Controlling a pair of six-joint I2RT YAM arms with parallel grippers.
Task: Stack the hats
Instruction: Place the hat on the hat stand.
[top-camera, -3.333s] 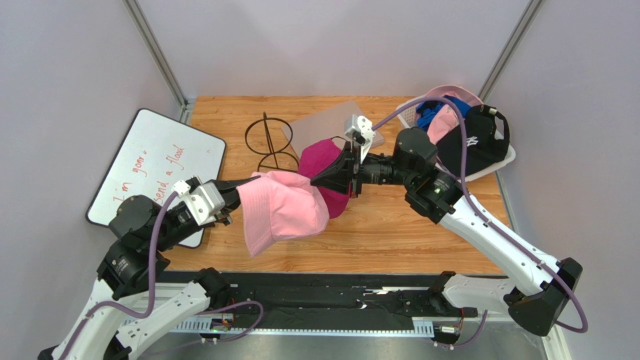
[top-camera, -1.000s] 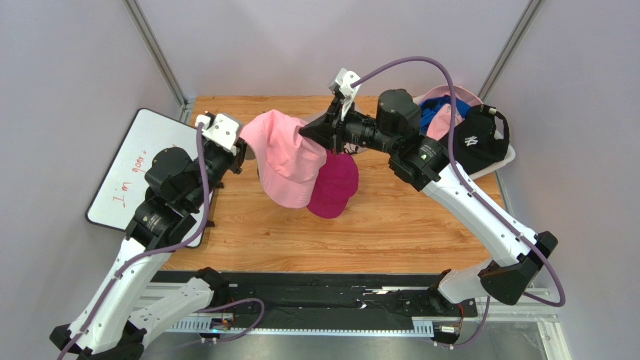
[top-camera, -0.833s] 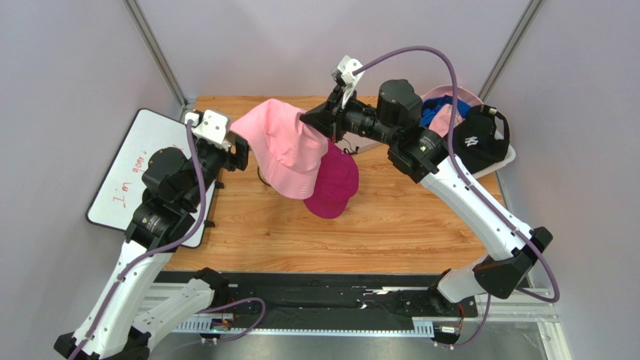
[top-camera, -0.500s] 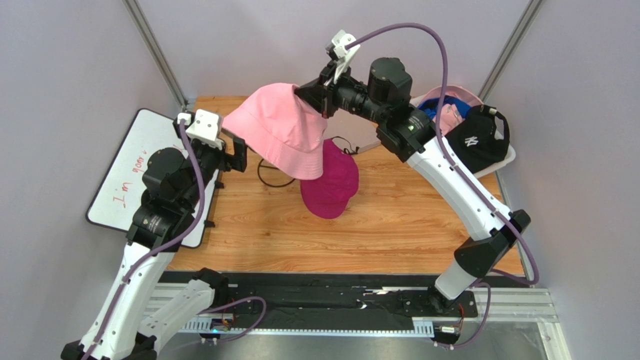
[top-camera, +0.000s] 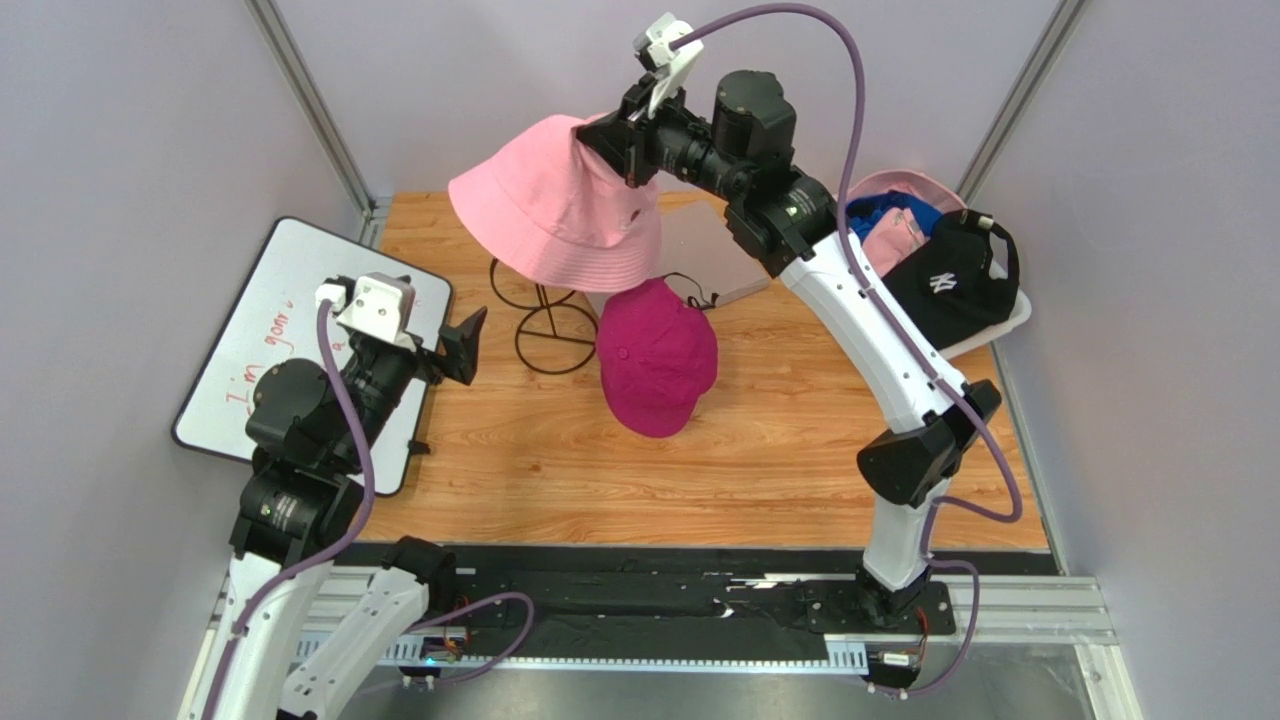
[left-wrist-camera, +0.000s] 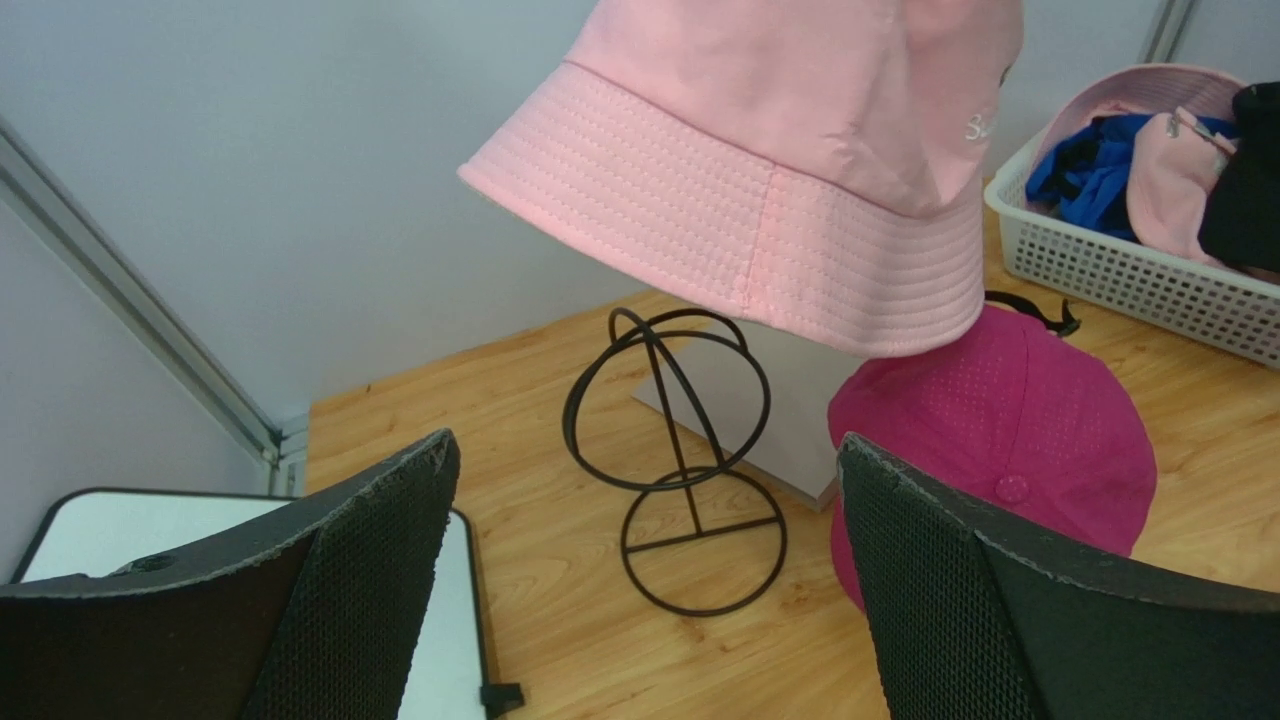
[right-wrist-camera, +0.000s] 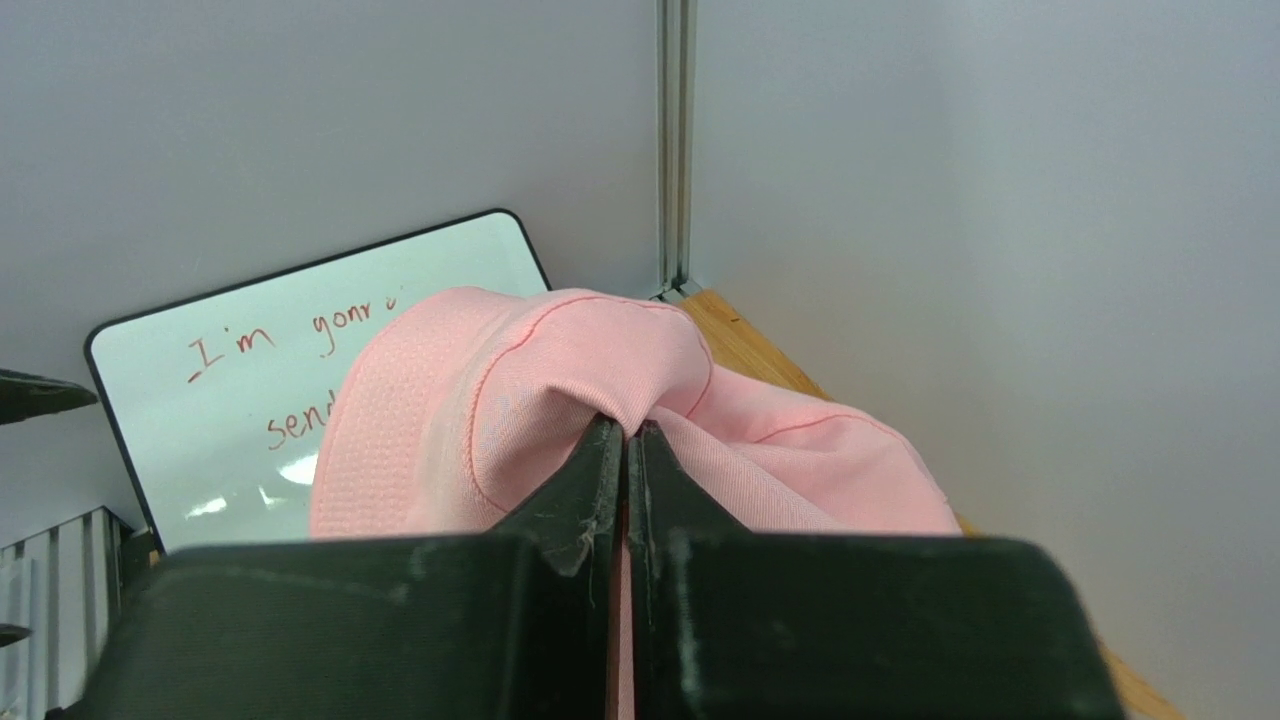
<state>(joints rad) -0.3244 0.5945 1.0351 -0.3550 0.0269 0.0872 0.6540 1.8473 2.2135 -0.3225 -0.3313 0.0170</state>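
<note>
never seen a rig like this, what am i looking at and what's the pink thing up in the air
Two robot arms are bolted at the near edge of a wooden table. The wide picture comes from a fixed camera above and behind them. The other two come from a camera on each wrist, so the black shapes at the bottom are that arm's own fingers. The pink thing is a bucket hat: the right gripper is shut on its crown and holds it in the air. The left gripper is open. Below are a black wire stand, a magenta cap beside it, a whiteboard on the left and a white basket with more hats on the right.
</note>
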